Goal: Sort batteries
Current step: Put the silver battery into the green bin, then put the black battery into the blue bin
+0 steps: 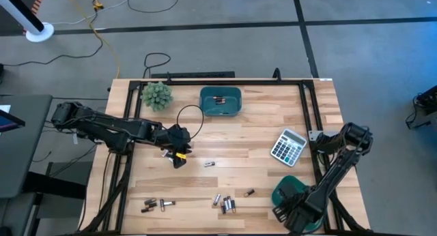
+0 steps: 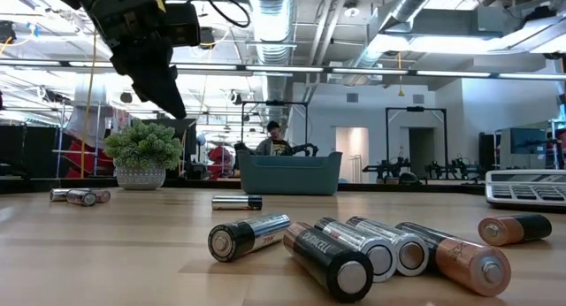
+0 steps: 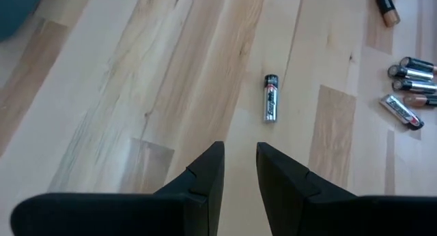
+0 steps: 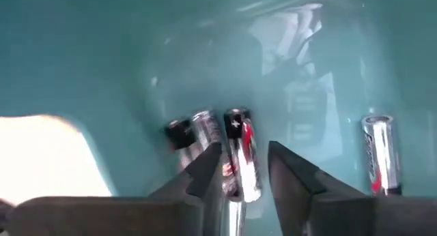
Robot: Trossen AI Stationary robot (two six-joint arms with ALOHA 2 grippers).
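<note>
Pale wooden tabletop [image 1: 225,137] under the cameras, a workshop with ceiling pipes stretching off behind it. Nearest the low camera lies a cluster of batteries [image 2: 354,249], side by side and touching, dark and silvery cells with a copper-toned one at the end; from above the same cluster [image 1: 228,203] sits near the table's front edge. Off to one side, a second small group of batteries [image 1: 156,205] lies along that front edge too.

A bit farther in, one single battery [image 1: 209,164] lies alone on the wood, and the left gripper [image 1: 179,156] hangs just beside it, above the table. The wrist camera shows its fingers [image 3: 205,178] slightly parted with nothing between them, the lone cell [image 3: 271,97] lying ahead of the tips.

Over at the front right corner, the right gripper [image 4: 244,169] is down inside a teal bin [image 1: 287,189]. Its fingers are apart, and a battery [image 4: 242,154] stands in the gap between the tips; whether they pinch it I cannot tell. More cells lie on the bin floor beside it.

Farther back, a grey-white calculator [image 1: 288,146] rests near the right edge. At the far side sit a second teal bin [image 1: 220,101] with batteries in it and a small green potted plant [image 1: 156,95].
</note>
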